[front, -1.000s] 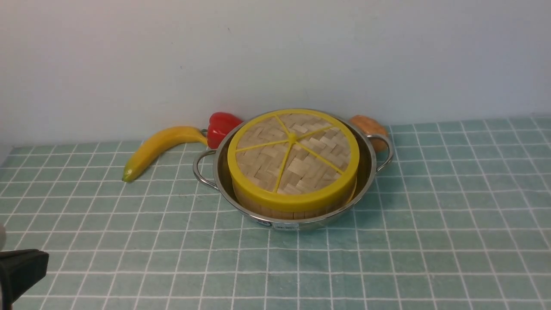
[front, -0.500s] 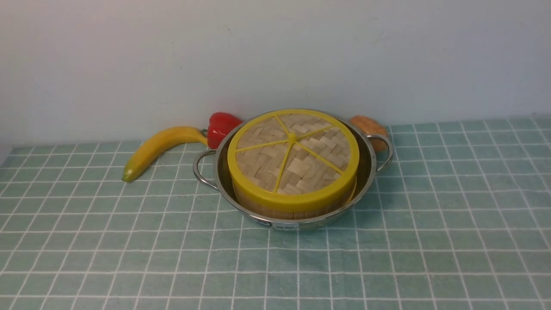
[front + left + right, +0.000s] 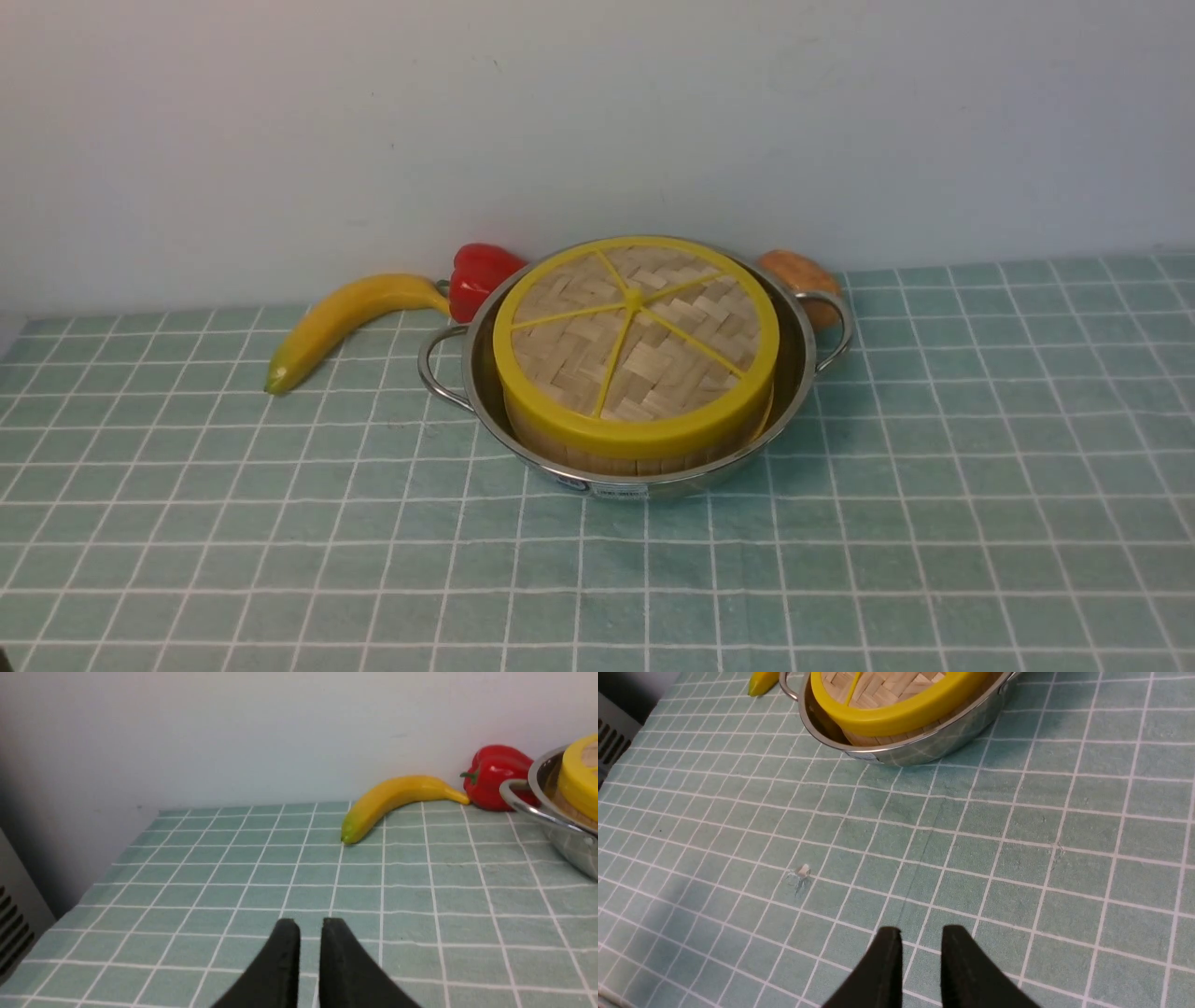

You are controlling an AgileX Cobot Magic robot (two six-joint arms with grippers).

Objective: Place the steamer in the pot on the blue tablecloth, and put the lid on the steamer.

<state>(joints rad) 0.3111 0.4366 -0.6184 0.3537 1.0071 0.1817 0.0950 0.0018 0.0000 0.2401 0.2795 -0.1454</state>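
Note:
The steel pot [image 3: 805, 373] stands on the blue tablecloth [image 3: 934, 523] near the back wall. The steamer [image 3: 635, 460] sits inside it, only its pale wall showing below the lid. The lid [image 3: 644, 336], woven with a yellow rim and spokes, lies flat on the steamer. Neither arm shows in the front view. In the left wrist view my left gripper [image 3: 310, 926] hovers over bare cloth, narrowly open and empty, with the pot [image 3: 560, 835] far off to one side. My right gripper [image 3: 922, 933] is open and empty over the cloth, well short of the pot [image 3: 924, 749].
A banana [image 3: 345, 313] and a red pepper [image 3: 481, 271] lie behind the pot on its left, and a brown rounded item [image 3: 798, 271] sits behind its right handle. A small white speck [image 3: 802, 871] lies on the cloth. A grey vented panel [image 3: 612, 742] borders the table's left edge.
The black gripper at the front view's lower left corner has withdrawn out of that view. Pot, steamer and lid have not moved.

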